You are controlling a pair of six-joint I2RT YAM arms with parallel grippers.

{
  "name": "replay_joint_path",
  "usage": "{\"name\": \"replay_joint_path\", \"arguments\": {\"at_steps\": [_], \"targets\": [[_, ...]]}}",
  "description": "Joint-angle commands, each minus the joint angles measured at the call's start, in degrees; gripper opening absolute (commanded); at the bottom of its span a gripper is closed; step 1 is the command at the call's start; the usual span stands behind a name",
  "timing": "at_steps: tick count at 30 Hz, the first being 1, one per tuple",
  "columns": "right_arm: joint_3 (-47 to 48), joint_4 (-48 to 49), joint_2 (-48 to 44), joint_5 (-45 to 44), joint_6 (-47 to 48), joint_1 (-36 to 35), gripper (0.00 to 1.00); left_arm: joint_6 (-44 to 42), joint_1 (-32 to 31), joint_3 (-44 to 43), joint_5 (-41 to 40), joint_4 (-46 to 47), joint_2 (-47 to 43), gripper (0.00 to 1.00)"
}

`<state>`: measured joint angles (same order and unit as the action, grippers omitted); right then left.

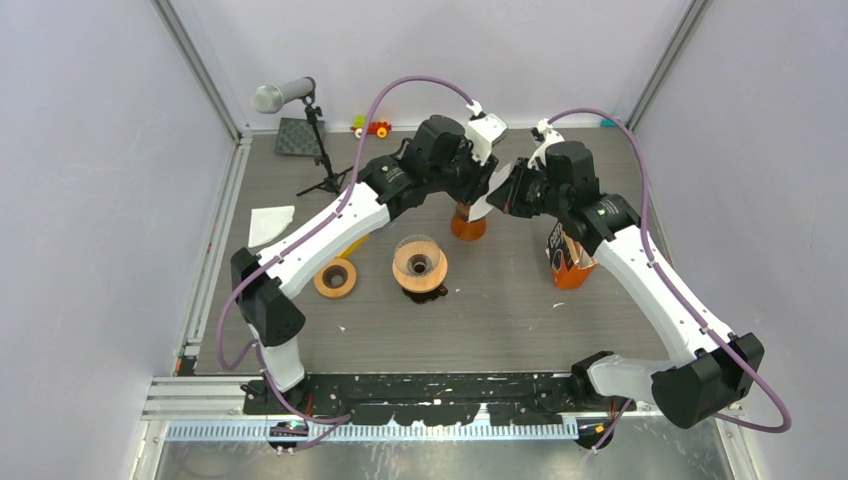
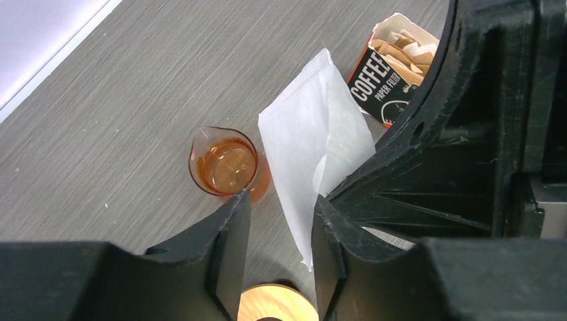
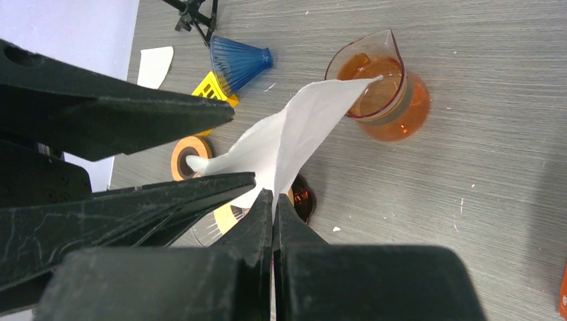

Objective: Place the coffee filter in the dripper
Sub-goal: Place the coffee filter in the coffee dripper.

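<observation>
1. The white paper coffee filter [image 2: 314, 134] is showing plain white, with no print.
2. The clear glass beaker [image 2: 224, 164] is glowing orange.
3. The cardboard filter carton [image 2: 378, 80] is showing black with white lettering and an orange edge.
4. The ribbed plastic cone [image 3: 237, 61] is showing dark blue.
5. The clear glass cone dripper [image 1: 420, 262] is showing a light wood collar.
6. The wood-grain table top [image 2: 120, 100] is showing grey streaks.
</observation>
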<state>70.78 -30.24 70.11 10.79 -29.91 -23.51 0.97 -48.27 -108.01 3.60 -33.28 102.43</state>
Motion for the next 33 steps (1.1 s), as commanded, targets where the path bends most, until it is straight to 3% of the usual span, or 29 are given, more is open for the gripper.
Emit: {"name": "replay_joint_path", "arguments": {"at_steps": [1, 7, 15, 22, 33], "targets": [[0.5, 1.8, -1.1, -0.9, 0.3, -0.1, 0.00, -0.7, -0.2, -2.0, 2.7, 1.1, 0.0, 0.36], [0.8, 1.6, -1.1, -1.0, 0.2, -0.1, 0.00, 0.3, -0.2, -0.9, 4.1, 1.5, 0.1, 0.30], [1.5, 0.0, -0.9, -4.7, 1.1, -0.1, 0.00, 0.1, -0.2, -1.0, 4.0, 1.5, -0.1, 0.00], [2.0, -1.3, -0.8, -7.6, 2.5, -0.1, 0.02, 0.3, -0.2, -0.8, 0.8, 1.1, -0.2, 0.00], [2.8, -2.0, 0.2, -10.4, 3.8, -0.2, 0.16, 1.3, -1.5, -0.1, -1.4, 0.5, -1.0, 0.00]]}}
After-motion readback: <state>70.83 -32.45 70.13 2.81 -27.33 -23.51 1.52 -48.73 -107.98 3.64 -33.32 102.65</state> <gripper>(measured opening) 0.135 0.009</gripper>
